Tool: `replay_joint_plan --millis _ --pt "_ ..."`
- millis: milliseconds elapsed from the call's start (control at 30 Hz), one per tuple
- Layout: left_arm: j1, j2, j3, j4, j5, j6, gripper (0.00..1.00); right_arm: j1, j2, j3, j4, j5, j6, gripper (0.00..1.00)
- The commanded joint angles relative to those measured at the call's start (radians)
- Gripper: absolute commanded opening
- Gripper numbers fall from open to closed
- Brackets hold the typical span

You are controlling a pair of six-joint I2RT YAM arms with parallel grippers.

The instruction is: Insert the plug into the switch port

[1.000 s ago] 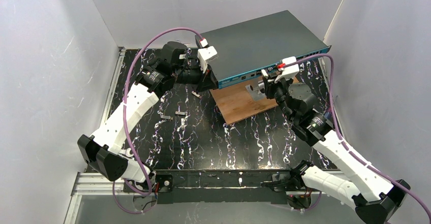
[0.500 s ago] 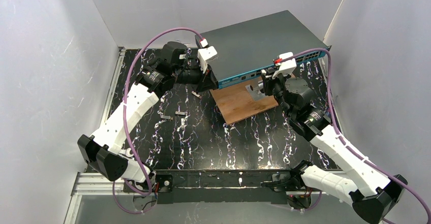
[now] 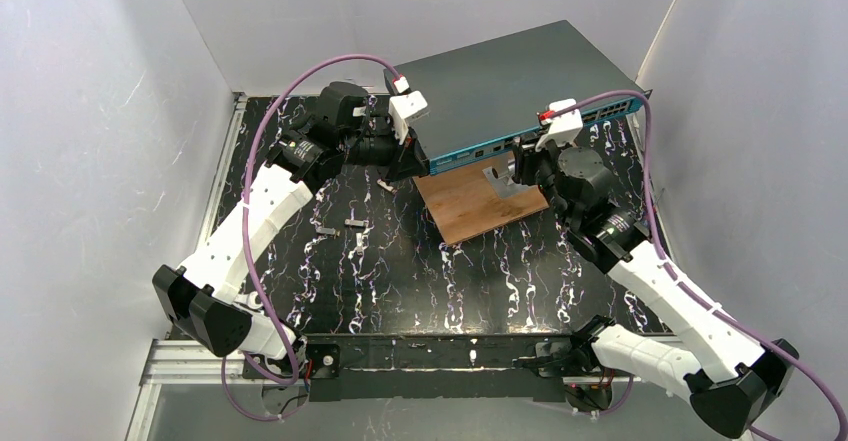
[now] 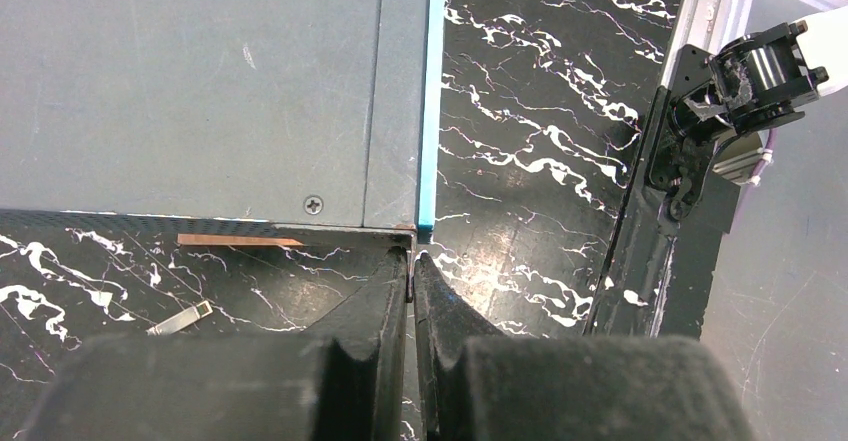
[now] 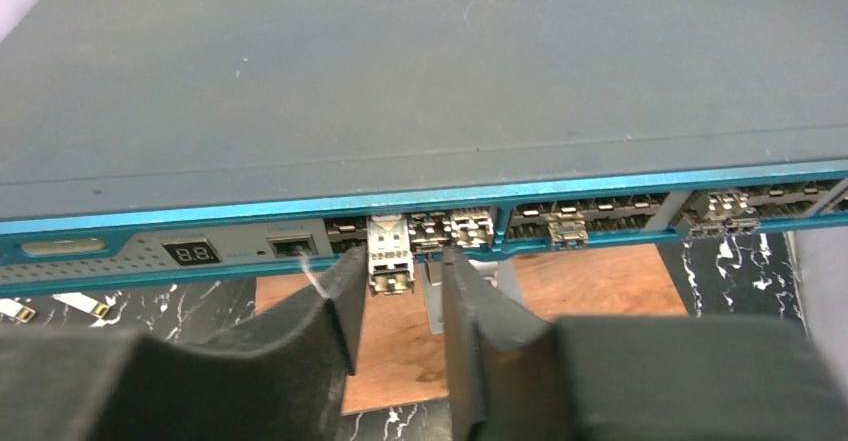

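Observation:
The switch (image 3: 520,76) is a wide dark grey box with a teal front strip (image 5: 300,206), resting partly on a brown wooden board. A small silver plug (image 5: 389,258) sticks out of one socket in the strip, just right of the digit display. My right gripper (image 5: 398,271) is open in front of it. Its left finger (image 5: 340,296) stands right beside the plug, and its right finger (image 5: 470,311) stands clear with a gap. My left gripper (image 4: 412,264) is shut with nothing held, its tips against the switch's near left corner (image 4: 425,223).
The wooden board (image 3: 470,206) lies under the switch's front edge, with a grey metal bracket (image 5: 433,301) on it. Other modules sit in sockets further right (image 5: 565,229). Small metal pieces (image 3: 354,224) lie on the black marbled table (image 3: 400,271). White walls enclose the cell.
My right gripper's jaws have spread apart and let go of the plug, which stays in the socket. The right arm has shifted slightly. The left arm has not moved.

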Motion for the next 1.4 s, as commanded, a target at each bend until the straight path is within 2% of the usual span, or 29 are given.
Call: replay_joint_plan --millis 0,100,167,333,733,867,1367 --pt "-0.003 -0.01 0.028 -0.035 0.009 -0.023 0.0 -0.012 -0.039 0.057 -0.031 0.027 0.017 0.48" --pt "-0.004 -0.005 0.033 -0.035 -0.005 -0.028 0.0 -0.012 -0.062 0.069 -0.067 0.018 0.025 0.59" --pt "-0.003 -0.001 0.037 -0.036 -0.008 -0.032 0.0 -0.012 -0.075 0.074 -0.101 0.016 0.029 0.63" --pt "-0.003 0.001 0.041 -0.036 -0.013 -0.032 0.0 -0.012 -0.111 0.058 -0.153 -0.004 0.042 0.62" --pt "-0.003 0.0 0.041 -0.039 -0.011 -0.029 0.0 -0.012 -0.108 0.039 -0.154 -0.049 0.067 0.14" --pt "-0.003 -0.002 0.038 -0.039 -0.01 -0.03 0.0 -0.012 -0.096 0.038 -0.125 -0.052 0.065 0.03" --pt "-0.003 -0.002 0.034 -0.04 -0.007 -0.029 0.0 -0.012 -0.053 0.044 -0.041 -0.024 0.038 0.01"
